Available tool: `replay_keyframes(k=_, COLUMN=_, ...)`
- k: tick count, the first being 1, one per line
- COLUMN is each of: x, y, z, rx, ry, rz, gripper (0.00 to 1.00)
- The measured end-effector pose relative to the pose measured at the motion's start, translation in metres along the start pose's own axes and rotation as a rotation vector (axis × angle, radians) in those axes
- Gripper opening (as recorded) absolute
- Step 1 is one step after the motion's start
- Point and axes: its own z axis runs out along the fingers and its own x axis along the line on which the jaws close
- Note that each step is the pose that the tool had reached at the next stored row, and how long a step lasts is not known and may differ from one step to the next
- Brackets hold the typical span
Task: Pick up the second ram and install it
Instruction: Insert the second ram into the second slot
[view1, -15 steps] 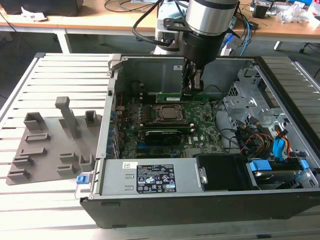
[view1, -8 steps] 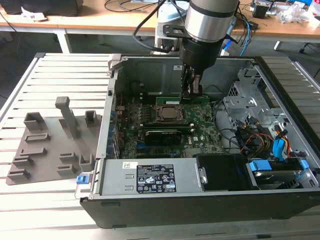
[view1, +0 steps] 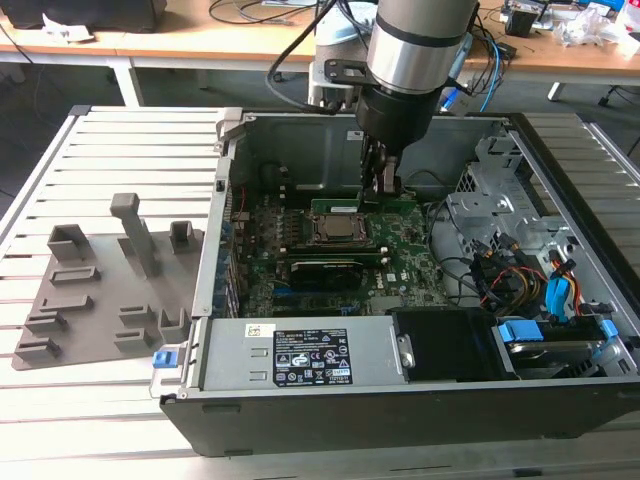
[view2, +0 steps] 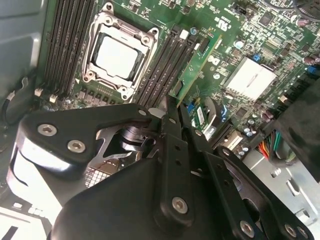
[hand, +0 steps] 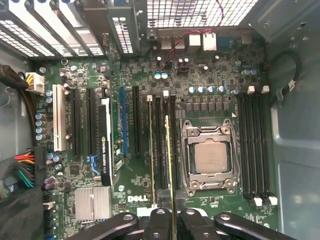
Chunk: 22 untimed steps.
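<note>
Claw (hand: 172, 220) closed on the second ram (hand: 170, 155), gripping one end of the stick edge-on, down inside the open computer case (view1: 560, 400). In the first wrist view the stick runs lengthwise along the dark memory slots (hand: 161, 145) beside the processor socket (hand: 210, 157), its long axis parallel to them and pointing away from the claw. In the second wrist view the second ram (view2: 197, 65) looks tilted, its free end over the slots. Pick-up done, judging by the grip. The stick is not seated; still held in the air above the slots, not yet pressed home. A grey fixture tray (view1: 100, 290) lies on the tabletop (view1: 90, 410), at the exterior view's left.
</note>
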Motion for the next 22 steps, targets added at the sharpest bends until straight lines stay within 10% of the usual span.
replay_keyframes(k=22, x=-0.013, y=0.0044, z=0.0332, rx=0.0, ry=-0.0001, rz=0.0, gripper=0.14)
